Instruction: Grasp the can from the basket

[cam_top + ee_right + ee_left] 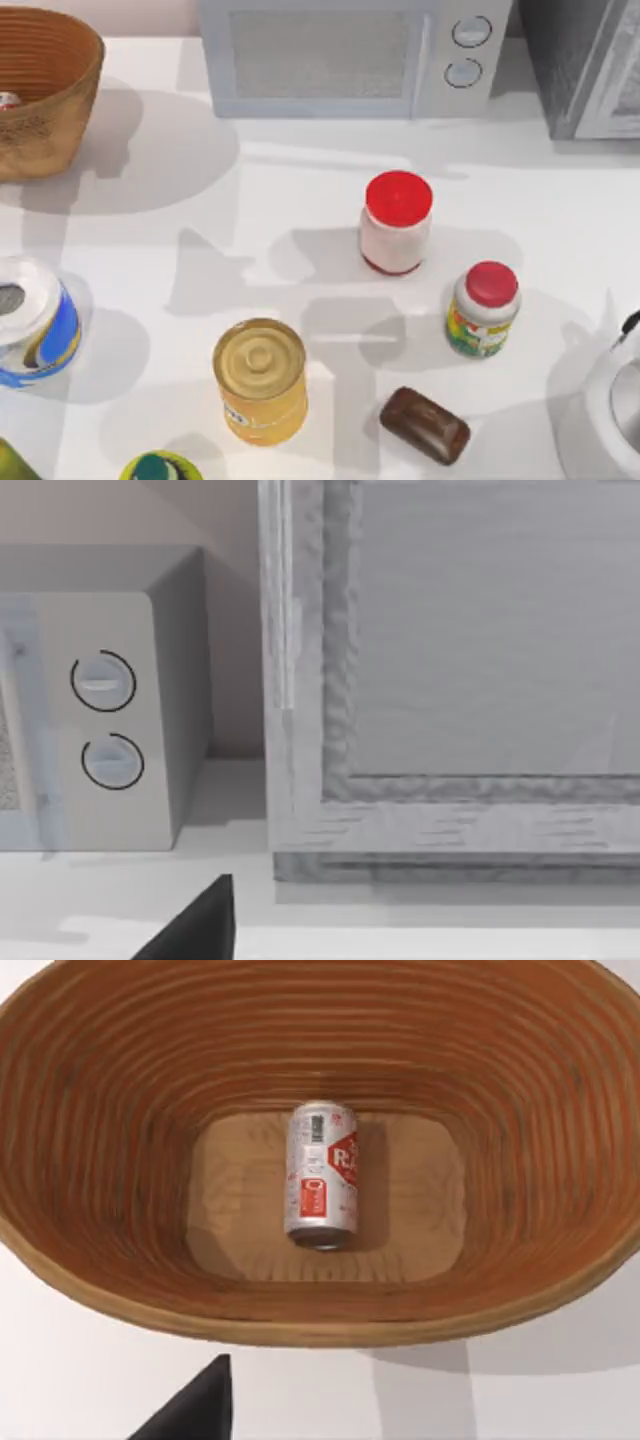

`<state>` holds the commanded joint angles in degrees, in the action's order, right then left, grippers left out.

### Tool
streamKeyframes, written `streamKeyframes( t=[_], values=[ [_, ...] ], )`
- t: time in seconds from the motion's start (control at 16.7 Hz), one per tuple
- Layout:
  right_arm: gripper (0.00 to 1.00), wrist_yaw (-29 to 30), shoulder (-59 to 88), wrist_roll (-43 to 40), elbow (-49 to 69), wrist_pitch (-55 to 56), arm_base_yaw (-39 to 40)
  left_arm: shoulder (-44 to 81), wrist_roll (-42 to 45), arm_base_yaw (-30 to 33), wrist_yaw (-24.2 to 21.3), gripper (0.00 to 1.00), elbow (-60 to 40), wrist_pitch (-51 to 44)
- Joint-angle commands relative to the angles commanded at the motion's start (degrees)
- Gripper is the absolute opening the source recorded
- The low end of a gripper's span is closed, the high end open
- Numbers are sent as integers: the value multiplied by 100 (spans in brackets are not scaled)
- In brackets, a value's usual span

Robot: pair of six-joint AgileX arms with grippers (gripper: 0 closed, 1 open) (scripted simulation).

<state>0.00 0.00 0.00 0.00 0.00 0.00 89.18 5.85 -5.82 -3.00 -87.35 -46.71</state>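
Looking down into the basket (120, 1210) at the table's far left, your left end effector (190, 1415), grip state untellable, has yet to reach the can (322, 1175) lying on its floor.

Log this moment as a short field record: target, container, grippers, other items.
target: can, silver with red label, lying on its side on the basket floor
container: basket, brown woven, at the table's far left corner
left gripper: above the basket, looking down into it; one dark fingertip at the frame edge
right gripper: faces the grey cabinet-like box; dark fingertip in view
other items: red-lidded jar, yellow can
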Motion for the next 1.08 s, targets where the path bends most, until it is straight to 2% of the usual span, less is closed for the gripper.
streamKeyframes(
  t=[0.3,0.6,0.84,1.08],
  values=[
    [100,0,0,0,0,0,0,2742,193,-146,-115,100,-2832,-1416],
    [100,0,0,0,0,0,0,4903,342,-246,-210,100,-4989,-2515],
    [100,0,0,0,0,0,0,5882,406,-289,-254,100,-5929,-3009],
    [100,0,0,0,0,0,0,6036,416,-296,-261,100,-6072,-3086]
  ],
)
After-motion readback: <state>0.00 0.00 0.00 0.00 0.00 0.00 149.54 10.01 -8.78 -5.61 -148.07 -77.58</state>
